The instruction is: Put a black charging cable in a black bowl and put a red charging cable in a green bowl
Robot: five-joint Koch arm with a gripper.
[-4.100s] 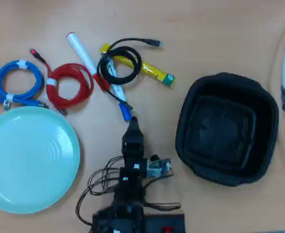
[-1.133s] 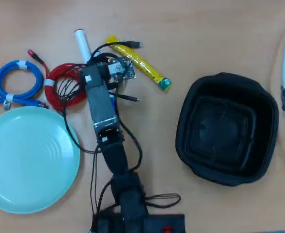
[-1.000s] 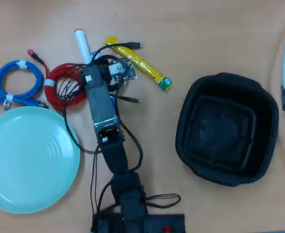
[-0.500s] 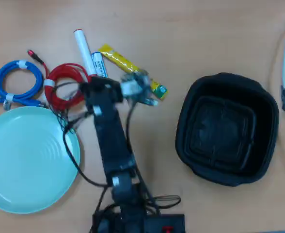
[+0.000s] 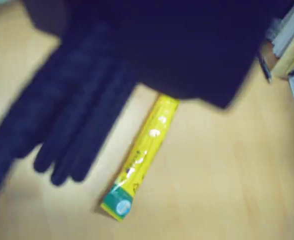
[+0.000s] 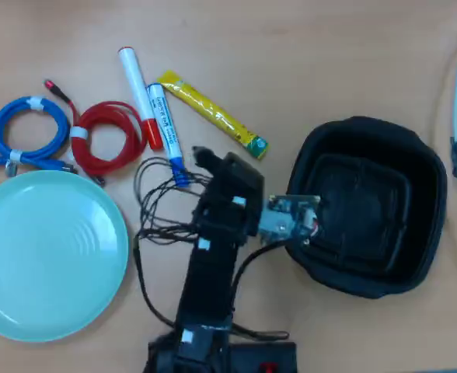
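In the overhead view the black charging cable [image 6: 155, 203] hangs in loose thin loops from my gripper, just left of my arm and partly under it. My gripper [image 6: 203, 158] points up the picture, its tip near a blue marker's cap; its jaws overlap. In the blurred wrist view dark cable loops reach down-left. The red charging cable [image 6: 104, 137] lies coiled, with a white band, up-left of the gripper. The green bowl [image 6: 50, 256] sits empty at the lower left. The black bowl [image 6: 427, 194] sits empty to the right of the arm.
A yellow sachet [image 6: 213, 113] lies above the gripper and shows in the wrist view [image 5: 139, 160]. A red-capped marker [image 6: 137, 95] and a blue marker [image 6: 165, 120] lie beside the red cable. A blue coiled cable [image 6: 28, 130] is at the far left. A pale cord [image 6: 455, 116] runs along the right edge.
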